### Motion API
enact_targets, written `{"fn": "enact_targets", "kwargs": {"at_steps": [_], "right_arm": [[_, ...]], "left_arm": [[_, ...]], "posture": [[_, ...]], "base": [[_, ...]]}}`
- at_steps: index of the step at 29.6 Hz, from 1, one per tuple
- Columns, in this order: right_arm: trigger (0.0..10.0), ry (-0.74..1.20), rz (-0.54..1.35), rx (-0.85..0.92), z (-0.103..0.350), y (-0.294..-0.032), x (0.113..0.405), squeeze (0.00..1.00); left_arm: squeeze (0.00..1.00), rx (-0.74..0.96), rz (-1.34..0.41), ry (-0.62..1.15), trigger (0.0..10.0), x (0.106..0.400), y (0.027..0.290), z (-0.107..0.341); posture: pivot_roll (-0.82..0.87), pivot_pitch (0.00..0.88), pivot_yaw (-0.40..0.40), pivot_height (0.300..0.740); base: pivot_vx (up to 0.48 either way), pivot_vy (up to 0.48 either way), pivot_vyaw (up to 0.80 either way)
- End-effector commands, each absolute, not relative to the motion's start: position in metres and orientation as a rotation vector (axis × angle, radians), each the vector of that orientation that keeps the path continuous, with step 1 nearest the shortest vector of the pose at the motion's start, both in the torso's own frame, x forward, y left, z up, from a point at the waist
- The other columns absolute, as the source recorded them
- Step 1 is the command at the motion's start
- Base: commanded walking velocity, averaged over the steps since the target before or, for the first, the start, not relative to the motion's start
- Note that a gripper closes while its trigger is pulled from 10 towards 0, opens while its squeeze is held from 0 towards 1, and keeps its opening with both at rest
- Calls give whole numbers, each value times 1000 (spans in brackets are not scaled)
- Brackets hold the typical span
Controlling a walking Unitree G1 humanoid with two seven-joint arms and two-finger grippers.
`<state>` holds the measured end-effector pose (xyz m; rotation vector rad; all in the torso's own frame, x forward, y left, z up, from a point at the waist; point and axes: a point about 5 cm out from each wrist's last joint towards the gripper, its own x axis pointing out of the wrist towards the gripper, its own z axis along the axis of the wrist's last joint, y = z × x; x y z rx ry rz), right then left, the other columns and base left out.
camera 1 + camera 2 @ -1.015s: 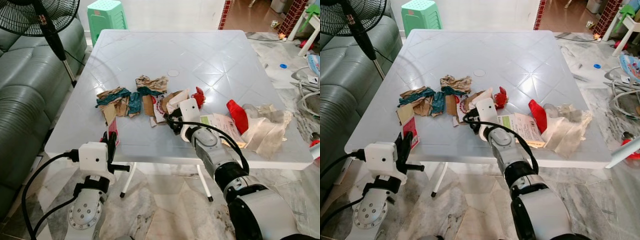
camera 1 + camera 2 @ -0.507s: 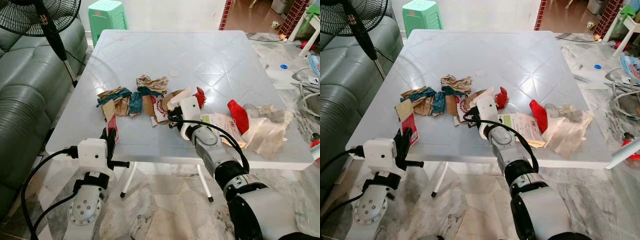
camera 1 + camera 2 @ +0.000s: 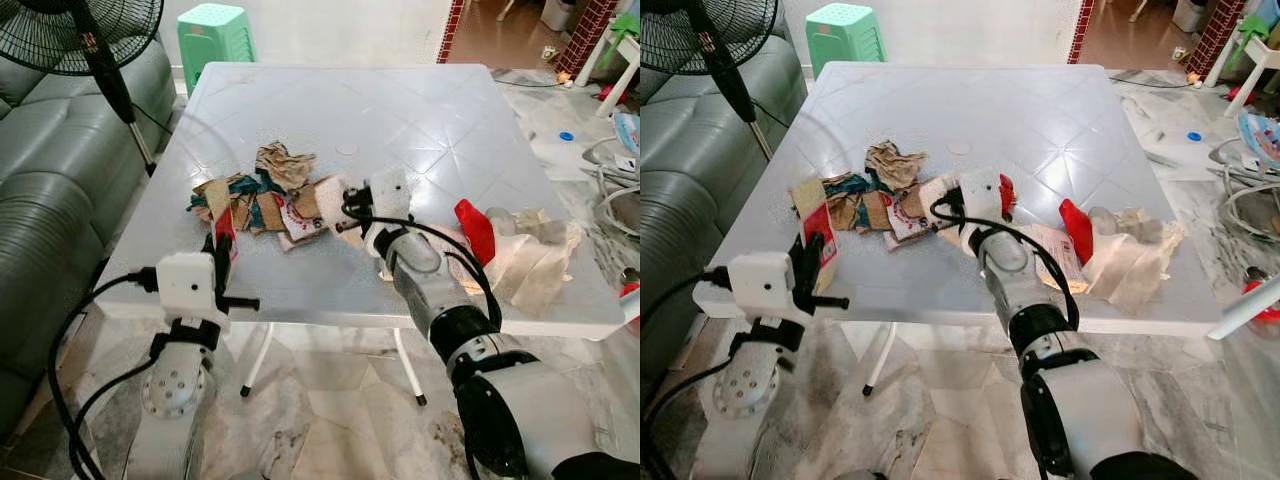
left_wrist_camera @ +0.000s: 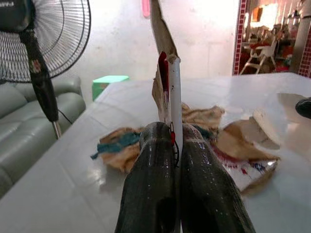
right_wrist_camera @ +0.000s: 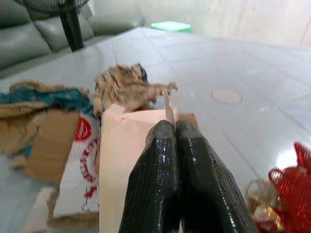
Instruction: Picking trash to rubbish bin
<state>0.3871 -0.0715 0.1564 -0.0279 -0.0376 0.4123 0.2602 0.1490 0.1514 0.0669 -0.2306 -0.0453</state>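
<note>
You see two silver arms with rounded, jointed segments. The left arm (image 3: 170, 390) ends in a white boxy wrist block (image 3: 186, 288) with a short black stub on its side, above a round silver joint ringed with small screws. Black cables loop out from both wrists. The right arm (image 3: 470, 350) has a black band between silver sections and a white wrist block (image 3: 388, 190). In the wrist views, the fingers (image 4: 150, 189) (image 5: 155, 184) are long, black, glossy and finely textured.
</note>
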Motion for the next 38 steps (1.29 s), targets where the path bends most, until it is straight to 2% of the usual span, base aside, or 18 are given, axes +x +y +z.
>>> {"fn": "enact_targets", "kwargs": {"at_steps": [1,5,7,11,13,14,15,16,17,18,19,30,31,32,33,38], "right_arm": [[0,-103,399,-14,172,-76,391,0],[0,-149,366,-6,180,-83,393,0],[0,-189,335,-8,186,-90,394,0],[0,-288,239,-15,198,-111,390,0],[0,-298,224,-13,200,-113,388,0],[0,-309,214,-15,200,-116,386,0],[0,-317,207,-17,200,-117,384,0],[0,-332,197,-20,200,-120,379,0],[0,-342,191,-22,200,-122,376,0],[0,-358,181,-28,200,-125,371,0],[0,-388,159,-32,202,-131,360,0],[0,-389,67,-80,199,-155,323,0],[4314,-359,52,-87,194,-161,318,0],[4314,-359,52,-87,194,-161,318,0],[10000,-330,45,-89,190,-163,315,0],[10000,-310,30,-88,189,-165,315,0]], "left_arm": [[0,69,-34,-235,0,264,151,152],[0,66,-32,-250,196,273,149,156],[0,58,-30,-258,1176,278,147,160],[0,25,-9,-295,2118,287,142,175],[0,15,-10,-301,2275,290,141,178],[0,7,-10,-304,3059,291,140,180],[0,1,-10,-307,3059,291,139,182],[0,-6,-13,-313,4980,292,137,185],[0,-10,-14,-316,4980,292,136,186],[0,-30,-21,-316,7765,292,135,187],[0,-60,-33,-308,10000,292,133,187],[0,-34,-48,-250,10000,288,144,177],[0,-37,-50,-231,10000,286,148,174],[0,-37,-50,-231,10000,286,148,174],[0,-38,-52,-224,10000,286,150,172],[0,-22,-92,-207,10000,286,146,170]], "posture": [[112,13,-27,740],[99,0,-20,740],[84,0,-15,740],[68,0,-13,740],[63,0,-13,740],[57,0,-13,740],[55,0,-14,740],[52,0,-13,740],[50,0,-13,740],[44,0,-12,740],[39,0,-9,740],[13,5,16,740],[10,16,24,740],[10,16,24,740],[9,17,25,740],[13,16,27,740]], "base": [[0,0,0],[0,0,0],[0,0,0],[0,0,0],[0,0,0],[0,0,0],[0,0,0],[0,0,0],[0,0,0],[0,0,0],[0,0,0],[0,0,0],[0,0,0],[0,0,0],[0,0,0],[0,0,0]]}}
